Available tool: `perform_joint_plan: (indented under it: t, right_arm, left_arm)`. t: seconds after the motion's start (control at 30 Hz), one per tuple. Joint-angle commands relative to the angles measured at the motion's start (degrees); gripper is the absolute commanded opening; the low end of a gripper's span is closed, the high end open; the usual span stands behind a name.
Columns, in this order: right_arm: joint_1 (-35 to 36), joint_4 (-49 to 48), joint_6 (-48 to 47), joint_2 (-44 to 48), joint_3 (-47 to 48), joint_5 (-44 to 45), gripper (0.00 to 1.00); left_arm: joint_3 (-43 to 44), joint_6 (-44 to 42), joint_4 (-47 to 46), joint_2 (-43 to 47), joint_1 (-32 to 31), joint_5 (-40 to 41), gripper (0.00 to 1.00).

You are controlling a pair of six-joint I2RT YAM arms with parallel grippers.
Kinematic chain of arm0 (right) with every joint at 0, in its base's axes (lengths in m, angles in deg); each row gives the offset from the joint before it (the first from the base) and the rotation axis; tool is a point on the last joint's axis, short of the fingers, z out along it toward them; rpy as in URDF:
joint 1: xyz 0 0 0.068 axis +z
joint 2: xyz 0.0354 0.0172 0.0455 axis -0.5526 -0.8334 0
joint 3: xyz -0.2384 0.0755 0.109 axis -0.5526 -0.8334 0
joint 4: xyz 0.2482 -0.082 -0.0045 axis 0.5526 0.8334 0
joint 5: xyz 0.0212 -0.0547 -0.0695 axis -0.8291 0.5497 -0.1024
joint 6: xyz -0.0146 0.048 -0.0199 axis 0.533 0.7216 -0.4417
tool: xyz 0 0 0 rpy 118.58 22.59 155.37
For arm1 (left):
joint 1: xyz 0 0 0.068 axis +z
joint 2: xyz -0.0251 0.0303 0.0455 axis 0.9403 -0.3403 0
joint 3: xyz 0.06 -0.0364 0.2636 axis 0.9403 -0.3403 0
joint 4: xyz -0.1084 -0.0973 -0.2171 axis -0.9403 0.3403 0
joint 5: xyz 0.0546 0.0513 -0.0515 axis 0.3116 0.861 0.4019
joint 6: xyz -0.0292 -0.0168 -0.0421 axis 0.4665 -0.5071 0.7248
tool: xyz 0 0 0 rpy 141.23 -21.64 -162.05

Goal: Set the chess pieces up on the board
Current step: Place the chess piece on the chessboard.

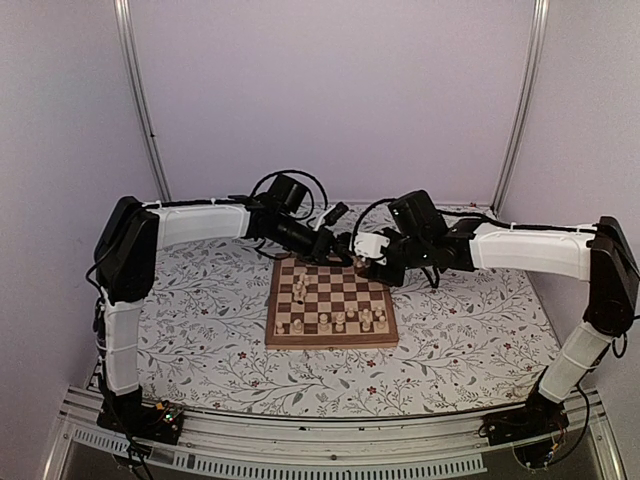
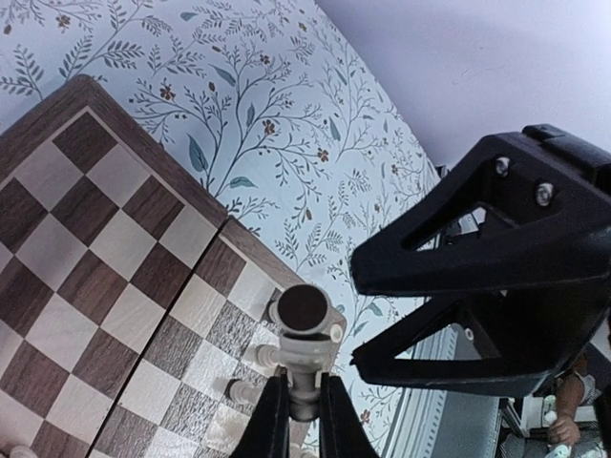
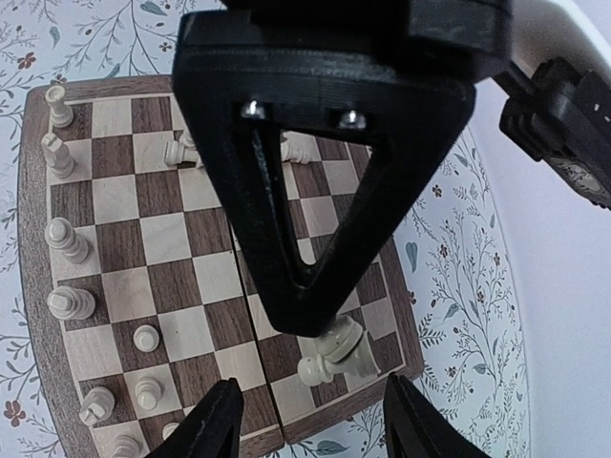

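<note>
- The left gripper [image 2: 304, 389] is clamping narrowly on one pale wooden chess piece [image 2: 304, 329], pinching it at the stem. The piece is tilted, and its dark round base is facing the left wrist camera.
- The held piece is hanging over the far edge of the board [image 1: 330, 343], toward its right corner. I cannot tell whether it is touching the squares.
- The right gripper [image 3: 313, 384] is hovering just beside it with its jaws standing apart and nothing between them.
- The other chess pieces [image 3: 72, 303] are sitting mostly along the near row of the board, with a few up its left side. A couple look to be lying on their sides.
- The board is resting on the floral-covered desk [image 1: 200, 300], between the two arms.
- Handling, as a judgement: each piece is probably very light, stiff and smooth, so it could swivel or slip in a loose pinch.
- The narrow bases are likely making the pieces easy to topple, and a nudge could knock the neighbours over.
- The best hold looks to be the waist just under the head, gripped squarely, so the base comes down flat on one square.
</note>
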Motion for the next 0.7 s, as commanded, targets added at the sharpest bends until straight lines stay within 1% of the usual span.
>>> perform_joint_plan:
  t: [0.0,0.1,0.17,0.3,0.43,0.47,0.67]
  right_arm:
    - [0.7,-1.2,0.5,-2.5,2.1,2.8,0.54]
    - [0.7,-1.4,0.8,-3.5,2.7,2.8,0.56]
    - [0.7,-1.6,1.1,-4.1,3.1,4.9,0.57]
    - [0.7,-1.7,1.6,-5.4,4.1,5.0,0.57]
    - [0.8,-1.7,2.0,-6.2,4.4,3.8,0.55]
    - [0.8,-1.7,2.0,-6.3,4.2,2.2,0.55]
    - [0.5,-1.4,2.3,-7.1,2.8,-0.7,0.54]
  left_arm:
    - [-1.0,1.4,-2.1,2.7,0.6,-2.0,0.05]
    - [-1.3,1.7,-2.0,2.7,0.5,-3.0,0.04]
    - [-1.6,1.7,-2.0,2.8,0.5,-3.5,0.04]
    - [-1.8,1.7,-1.9,2.7,0.4,-4.0,0.04]
    - [-1.9,1.7,-1.9,2.3,0.3,-4.4,0.04]
    - [-1.9,1.7,-1.8,2.2,0.3,-4.3,0.04]
    - [-2.4,1.5,-1.0,2.8,0.6,-1.4,0.04]
